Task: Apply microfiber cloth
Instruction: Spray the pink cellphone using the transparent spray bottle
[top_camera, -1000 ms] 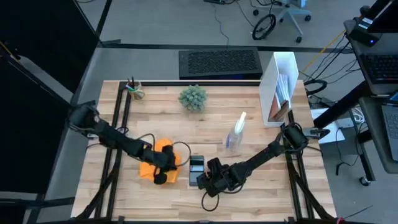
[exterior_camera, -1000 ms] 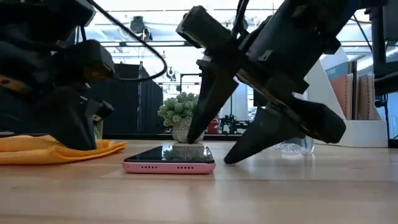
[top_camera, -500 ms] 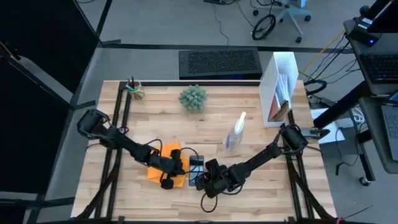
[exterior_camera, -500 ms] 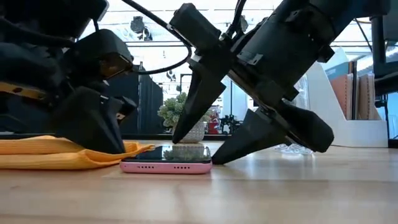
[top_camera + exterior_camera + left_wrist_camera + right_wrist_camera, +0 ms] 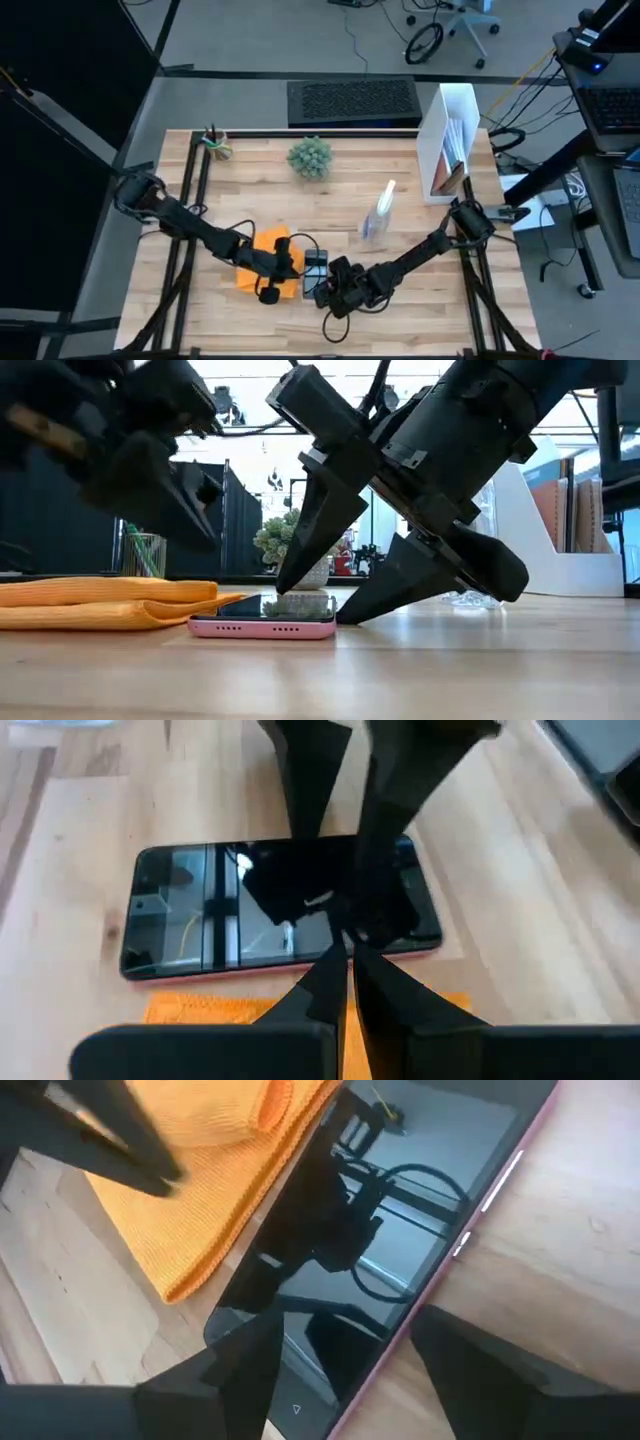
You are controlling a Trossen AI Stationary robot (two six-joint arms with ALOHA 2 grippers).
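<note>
The orange microfiber cloth [image 5: 258,262] lies folded on the table, one edge [image 5: 215,1270] along the left long side of a black smartphone [image 5: 316,268] in a pink case [image 5: 262,626]. My left gripper [image 5: 200,530] hangs shut just above the cloth, pointing toward the phone [image 5: 200,920]. It touches nothing. My right gripper [image 5: 345,1335] comes from the near right, open, and straddles the phone's near end. My right gripper slants down from the near right onto the phone's near end. One fingertip [image 5: 285,585] stands on the screen near its left side. The other [image 5: 345,617] stands on the table against the pink right long side [image 5: 440,1295]. The phone lies flat on the table.
A clear spray bottle [image 5: 380,215] stands behind the phone. A small plant [image 5: 311,157] and a cup of pens [image 5: 215,145] stand at the far edge, a white file holder [image 5: 452,140] at the far right, and a keyboard [image 5: 352,100] beyond the table.
My left gripper, down on the cloth, has moved toward the phone and dragged the cloth along until its edge reached the phone's left side. It has then risen off the cloth. The phone has slid slightly toward the cloth with my right gripper.
</note>
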